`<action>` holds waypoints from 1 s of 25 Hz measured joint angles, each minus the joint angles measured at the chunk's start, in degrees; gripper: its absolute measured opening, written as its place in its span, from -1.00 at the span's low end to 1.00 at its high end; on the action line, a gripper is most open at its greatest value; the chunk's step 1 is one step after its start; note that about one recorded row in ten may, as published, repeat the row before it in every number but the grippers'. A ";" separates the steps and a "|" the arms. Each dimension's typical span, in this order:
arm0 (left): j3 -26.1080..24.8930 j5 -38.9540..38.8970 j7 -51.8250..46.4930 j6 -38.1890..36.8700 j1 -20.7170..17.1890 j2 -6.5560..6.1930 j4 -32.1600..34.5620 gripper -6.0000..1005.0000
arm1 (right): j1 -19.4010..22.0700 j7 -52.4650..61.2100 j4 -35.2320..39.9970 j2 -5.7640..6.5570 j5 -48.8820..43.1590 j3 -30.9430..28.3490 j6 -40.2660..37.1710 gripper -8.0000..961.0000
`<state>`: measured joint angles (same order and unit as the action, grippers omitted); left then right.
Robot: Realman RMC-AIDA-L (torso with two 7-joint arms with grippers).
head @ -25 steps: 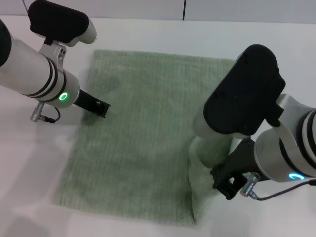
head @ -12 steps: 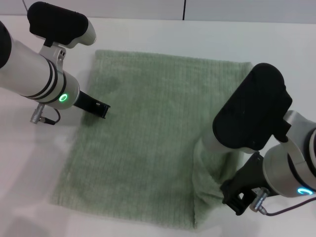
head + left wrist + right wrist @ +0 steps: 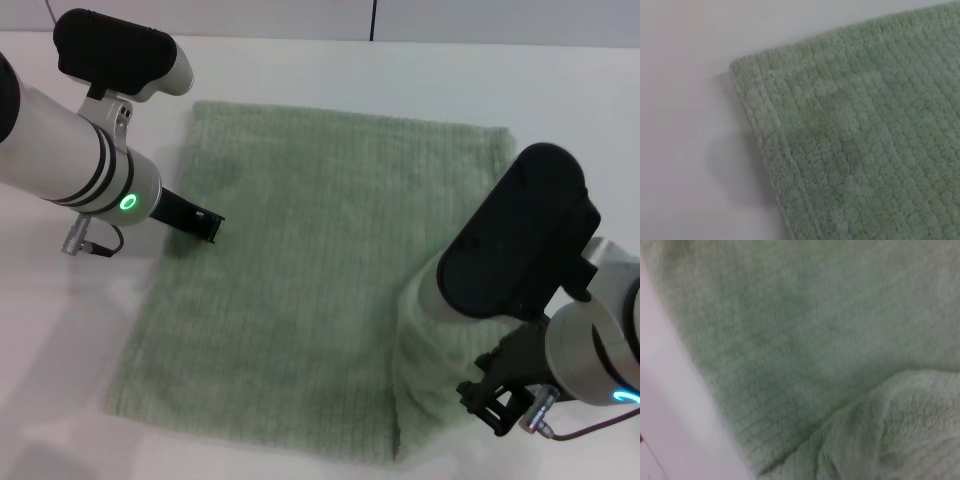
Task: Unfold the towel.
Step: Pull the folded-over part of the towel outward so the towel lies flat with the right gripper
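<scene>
The pale green towel (image 3: 300,270) lies spread on the white table, flat except at its near right part. There a fold (image 3: 430,340) rises in a bunched ridge under my right arm. My right gripper (image 3: 495,405) is at the towel's near right corner, shut on this raised fold; the right wrist view shows the lifted cloth (image 3: 880,430) close up. My left gripper (image 3: 205,222) rests at the towel's left edge, near its far left corner. The left wrist view shows that corner (image 3: 747,75) lying flat on the table.
The white table (image 3: 60,340) surrounds the towel on all sides. A wall edge with a dark vertical seam (image 3: 373,20) runs along the far side. My right arm's black housing (image 3: 520,240) covers part of the towel's right side.
My right arm has moved right and toward the near edge, dragging the raised fold with it and uncovering the towel's far right corner. My left arm has barely moved.
</scene>
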<state>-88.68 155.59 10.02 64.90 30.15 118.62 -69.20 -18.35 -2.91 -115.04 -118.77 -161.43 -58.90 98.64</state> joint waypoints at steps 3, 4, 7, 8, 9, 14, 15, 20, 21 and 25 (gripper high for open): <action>0.01 -0.01 0.00 0.19 0.04 -0.05 -0.32 -0.99 | 0.17 0.27 -1.33 0.02 0.03 -0.31 -0.12 -0.64; 0.01 -0.02 0.00 0.31 0.07 -0.06 -0.62 -0.99 | 0.21 0.29 -1.53 0.02 0.09 -0.32 -0.14 -0.58; 0.23 -0.03 0.00 0.68 -0.11 -0.16 -2.11 -0.99 | 0.16 0.32 -1.69 -0.01 0.32 -0.50 -0.14 -0.36; 0.23 -0.03 0.00 0.68 -0.11 -0.16 -2.11 -0.99 | 0.00 0.34 -1.81 -0.04 0.45 -0.78 -0.17 -0.27; 0.28 0.01 0.00 0.75 -0.11 -0.20 -2.20 -0.99 | -0.18 0.37 -1.85 -0.07 0.54 -1.03 -0.19 -0.19; 0.42 0.24 0.00 1.13 -0.14 -0.24 -2.98 -0.99 | -1.91 0.46 -1.34 -0.35 0.22 -1.22 -3.81 -0.11; 0.43 0.23 0.00 1.12 -0.14 -0.22 -3.03 -0.99 | -2.36 0.45 -1.07 -0.36 0.15 -1.16 -5.30 -0.11; 0.51 0.38 0.00 1.38 -0.14 -0.20 -3.65 -0.99 | -6.18 -0.84 4.32 -0.43 1.37 -0.69 -12.72 -0.11; 0.51 0.41 0.00 1.37 -0.14 -0.19 -3.65 -0.99 | -8.08 -1.86 9.24 -0.52 3.47 -0.61 -15.11 -0.11; 0.31 0.42 0.00 1.28 -0.08 -0.22 -3.43 -0.99 | -11.78 -2.62 17.18 -0.53 8.34 -0.56 -17.39 -0.11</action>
<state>-88.38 156.01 10.02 66.18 30.08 118.41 -72.63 -30.12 -5.54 -97.86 -119.30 -153.09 -59.46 81.25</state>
